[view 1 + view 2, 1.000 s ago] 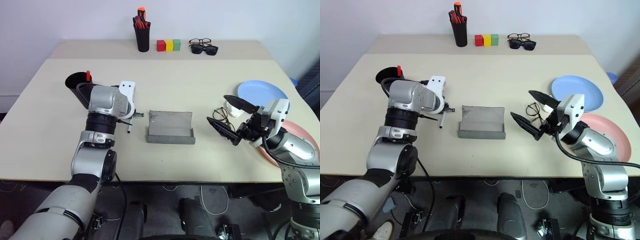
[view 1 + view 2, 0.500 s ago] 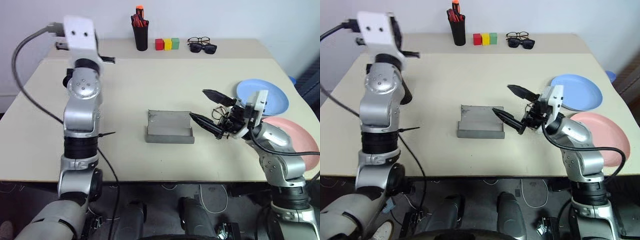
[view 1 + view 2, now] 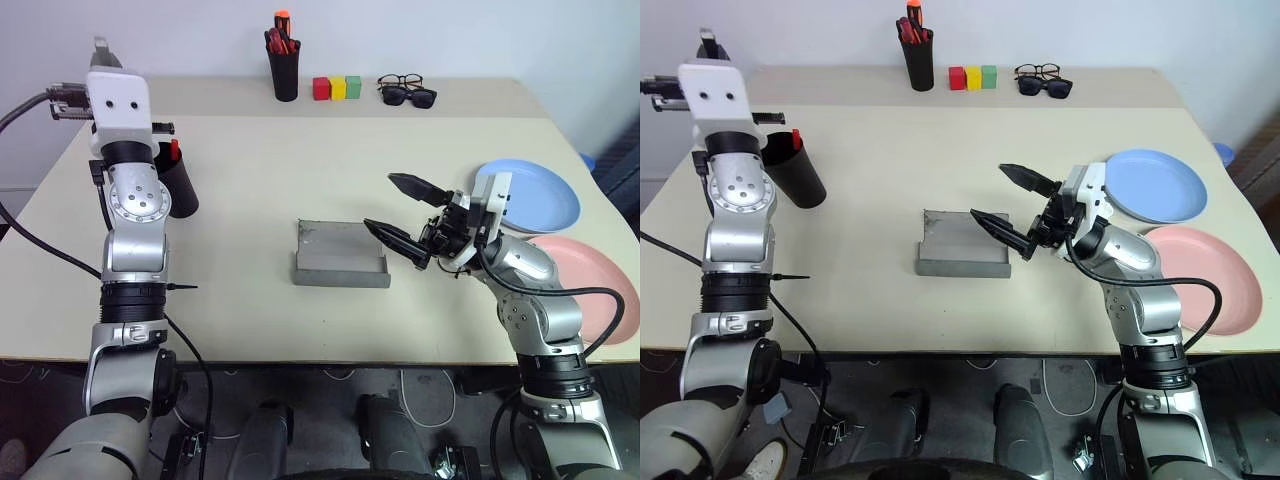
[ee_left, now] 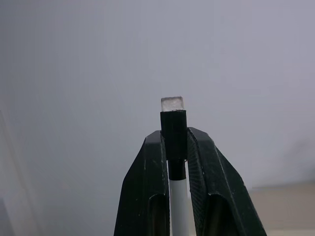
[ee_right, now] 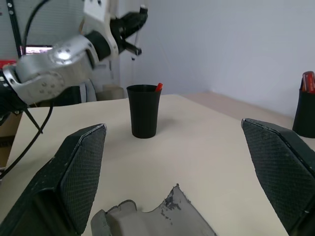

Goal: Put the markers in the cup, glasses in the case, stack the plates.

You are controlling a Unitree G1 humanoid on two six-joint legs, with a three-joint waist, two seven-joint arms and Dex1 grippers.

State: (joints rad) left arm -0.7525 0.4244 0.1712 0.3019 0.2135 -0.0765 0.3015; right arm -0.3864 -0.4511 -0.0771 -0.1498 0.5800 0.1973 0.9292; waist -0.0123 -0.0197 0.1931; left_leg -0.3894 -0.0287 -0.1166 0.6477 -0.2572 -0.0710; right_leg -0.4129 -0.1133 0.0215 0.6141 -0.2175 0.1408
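Now my left pincer (image 4: 175,147) is up high, well above the tabletop (image 3: 300,180), clenched on the black-capped marker (image 4: 173,128) with its white body running down between the fingers. A second ago that pincer was low on the tabletop beside the grey case (image 3: 340,255), picking this marker up; since then the arm has swung up and outward, and the wrist has tipped so the cap points upward. From the right wrist view I see the marker hanging from that raised pincer above and a little behind the black cup (image 5: 144,110). The red-capped marker (image 3: 175,152) already stands in the cup, so I judge the marker step half done, with the second one lifted and still to be brought over the rim and lowered in.

My right pincer (image 3: 405,212) is released, jaws wide, holding nothing. It has slid inward, away from the light blue plate (image 3: 540,195) and the salmon pink plate (image 3: 600,290), and now hovers just over the near end of the open case. The wire-frame glasses were lying just ahead of it a second ago; now the arm covers that spot and I cannot tell where they lie. The plates lie apart, unstacked.
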